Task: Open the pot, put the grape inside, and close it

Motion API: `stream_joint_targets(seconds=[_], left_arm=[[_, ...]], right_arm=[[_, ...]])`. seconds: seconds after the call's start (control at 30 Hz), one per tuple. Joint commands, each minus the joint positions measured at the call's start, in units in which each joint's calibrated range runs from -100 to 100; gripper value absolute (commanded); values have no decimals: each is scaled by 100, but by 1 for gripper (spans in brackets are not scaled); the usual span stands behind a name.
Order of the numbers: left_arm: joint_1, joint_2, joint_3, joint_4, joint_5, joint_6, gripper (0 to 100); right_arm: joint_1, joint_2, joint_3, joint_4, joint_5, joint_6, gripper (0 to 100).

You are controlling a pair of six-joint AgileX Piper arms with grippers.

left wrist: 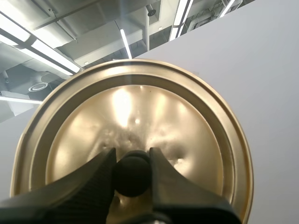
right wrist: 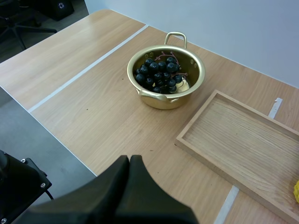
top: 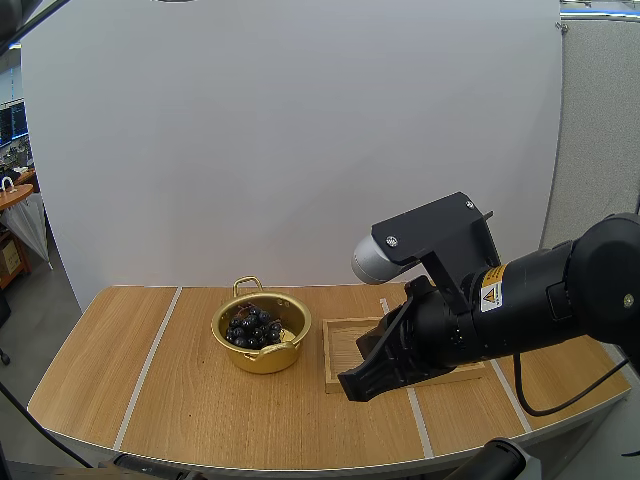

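A gold pot [top: 262,345] stands open on the table, with a bunch of dark grapes [top: 253,327] inside it. From the right wrist view the pot [right wrist: 164,95] and its grapes [right wrist: 158,73] lie ahead of my right gripper [right wrist: 129,159], whose fingers lie together as one dark wedge. That gripper [top: 353,386] hangs high above the table, in front of the wooden tray [top: 345,345]. My left gripper [left wrist: 133,158] pinches the black knob [left wrist: 132,176] of the gold lid [left wrist: 140,116], which is held up in the air.
The wooden tray [right wrist: 243,142] lies to the right of the pot, and something small and yellow [right wrist: 296,191] sits at its far right. Pale stripes cross the tabletop [top: 150,400]. The table's front edge is close to my right gripper.
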Motion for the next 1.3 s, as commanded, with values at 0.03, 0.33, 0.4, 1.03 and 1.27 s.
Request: stream_joint_targets(seconds=[0.03, 0.33, 0.4, 1.03, 1.27], left_arm=[[-13, -31, -42, 72, -308, -53, 0], [-13, -31, -42, 72, -308, -53, 0], [-13, -31, -42, 31, -312, -53, 0], [-13, -375, 396, -12, 5497, 86, 0], [-13, -57, 1593, -855, 5497, 641, 0]], right_arm=[[5, -52, 7, -33, -48, 25, 0], [5, -52, 7, -44, -48, 25, 0], [5, -52, 7, -56, -48, 25, 0], [5, -52, 7, -70, -15, 17, 0], [5, -52, 7, -70, 22, 17, 0]])
